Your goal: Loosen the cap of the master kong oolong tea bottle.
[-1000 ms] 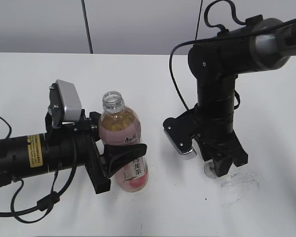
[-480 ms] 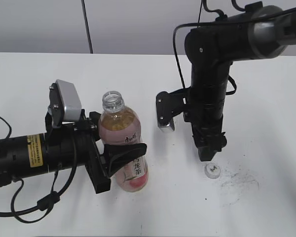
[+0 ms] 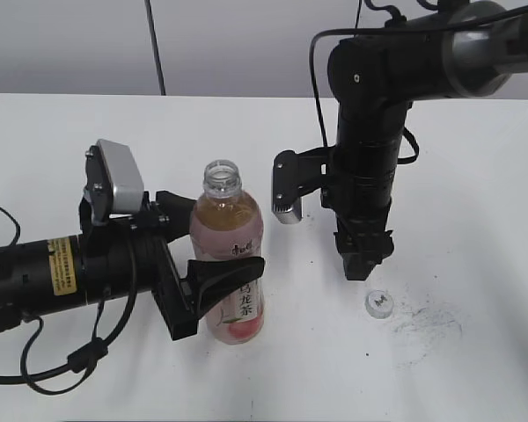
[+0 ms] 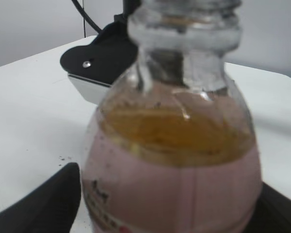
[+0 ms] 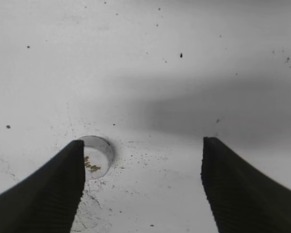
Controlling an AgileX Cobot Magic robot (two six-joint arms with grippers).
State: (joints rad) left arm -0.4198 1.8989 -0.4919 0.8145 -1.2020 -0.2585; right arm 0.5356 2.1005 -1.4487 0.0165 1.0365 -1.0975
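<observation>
The master kong oolong tea bottle point(image 3: 233, 224) stands on the white table with its mouth uncovered, amber tea above a pink label. My left gripper point(image 3: 220, 251) is around its body from the left, one jaw in front and one behind. The bottle fills the left wrist view point(image 4: 174, 179), between the two jaws of the left gripper point(image 4: 169, 216). The cap point(image 3: 378, 304) lies alone on the table, logo up, right of the bottle. My right gripper point(image 3: 359, 271) hangs open and empty just above and left of it. In the right wrist view the cap point(image 5: 98, 156) sits beside the left finger of the right gripper point(image 5: 143, 145).
Dark specks and a smudge point(image 3: 427, 325) mark the table point(image 3: 475, 176) right of the cap. A grey wall runs behind the table's far edge. The right arm's wrist camera housing point(image 3: 286, 189) sticks out toward the bottle. Cables hang from both arms.
My right gripper has risen off the table and turned, leaving the cap lying there uncovered. The bottle stands straighter and my left gripper has opened a little.
</observation>
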